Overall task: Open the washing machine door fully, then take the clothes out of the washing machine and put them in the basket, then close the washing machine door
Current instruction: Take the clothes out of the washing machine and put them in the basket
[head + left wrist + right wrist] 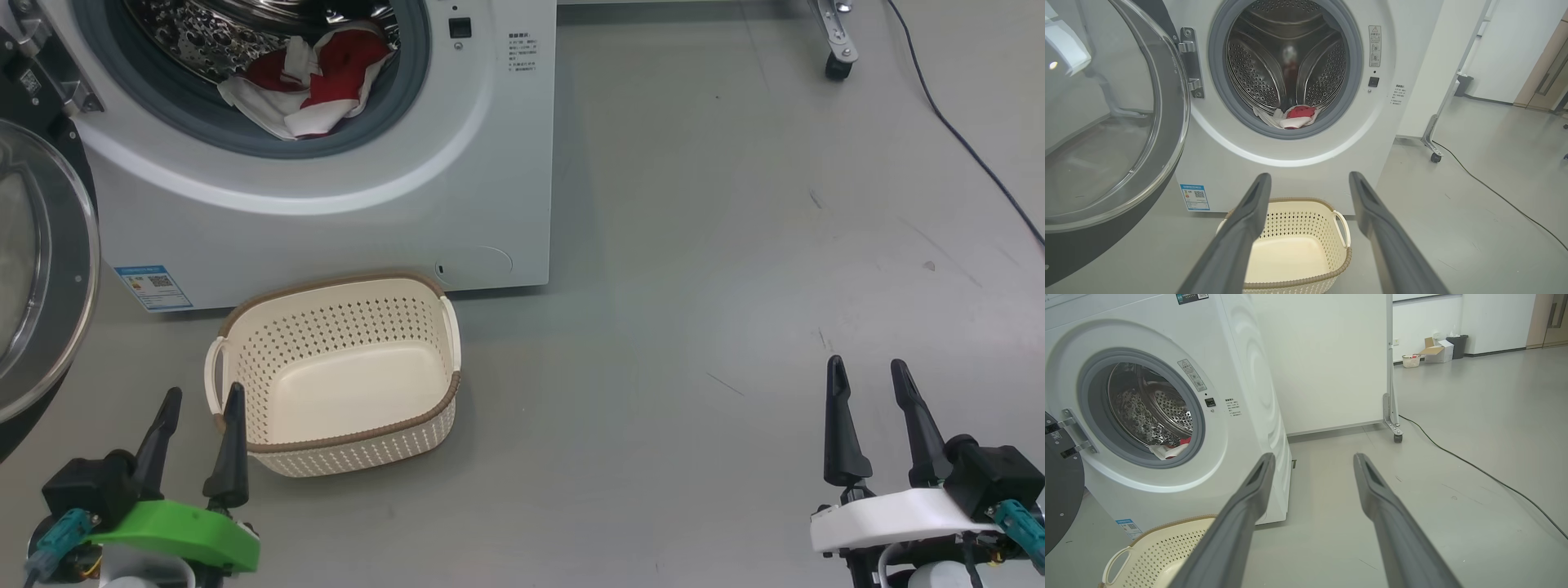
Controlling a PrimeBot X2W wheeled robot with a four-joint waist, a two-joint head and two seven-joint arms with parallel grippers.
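The white washing machine (457,188) stands at the upper left, its round door (37,269) swung wide open to the left. Red and white clothes (314,77) lie at the front of the steel drum, over the grey ring; the same clothes (1296,116) show in the left wrist view. The cream basket (335,310) sits on the floor before the machine, with nothing in it. My left gripper (204,400) is open, held well above the floor short of the basket, holding nothing. My right gripper (869,371) is open over bare floor, far right.
A black cable (971,147) runs across the grey floor at the right. A caster of a white partition frame (837,65) stands at the top right. Boxes and a bin (1439,349) sit by the far wall.
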